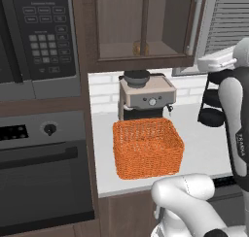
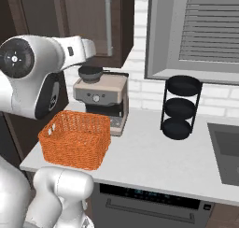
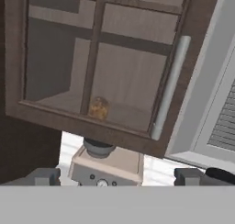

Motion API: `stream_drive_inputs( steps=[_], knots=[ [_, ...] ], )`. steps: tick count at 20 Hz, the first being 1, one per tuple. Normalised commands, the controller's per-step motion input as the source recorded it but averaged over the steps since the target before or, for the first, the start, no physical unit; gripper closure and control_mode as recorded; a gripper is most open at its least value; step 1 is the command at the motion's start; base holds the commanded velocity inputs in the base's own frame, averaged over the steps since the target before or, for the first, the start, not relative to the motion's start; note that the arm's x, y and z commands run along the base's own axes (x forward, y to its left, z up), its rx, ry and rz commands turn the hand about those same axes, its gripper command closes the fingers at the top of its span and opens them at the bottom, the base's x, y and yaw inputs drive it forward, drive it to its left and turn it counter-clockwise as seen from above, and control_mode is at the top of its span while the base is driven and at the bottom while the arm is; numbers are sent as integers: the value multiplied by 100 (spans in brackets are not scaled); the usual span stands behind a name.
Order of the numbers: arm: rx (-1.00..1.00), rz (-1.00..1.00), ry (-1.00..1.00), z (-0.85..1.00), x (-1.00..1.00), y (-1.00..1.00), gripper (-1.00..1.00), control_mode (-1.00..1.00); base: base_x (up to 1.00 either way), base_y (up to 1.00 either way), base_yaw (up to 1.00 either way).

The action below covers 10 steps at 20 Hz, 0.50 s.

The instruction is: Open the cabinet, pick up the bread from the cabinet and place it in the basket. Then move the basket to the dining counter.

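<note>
Bread (image 3: 98, 108) sits inside the shut cabinet (image 3: 114, 58), looks soft and light, so the wide-open, empty claw (image 3: 118, 176) should first pull the hard grey handle (image 3: 170, 87).

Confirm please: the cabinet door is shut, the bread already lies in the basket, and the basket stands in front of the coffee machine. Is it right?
Not quite. The bread is behind the cabinet glass, as the hand view shows; the basket holds nothing. The door is shut and the basket stands before the coffee machine.
</note>
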Motion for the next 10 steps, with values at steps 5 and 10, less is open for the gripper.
stream_drive_inputs(
  steps=[5, 10],
  knots=[
    [2, -9, -36, 6, 21, -46, -100, -100, 0, 0, 0],
    [5, -14, -35, 0, 30, -6, -100, -100, 0, 0, 0]
  ],
)
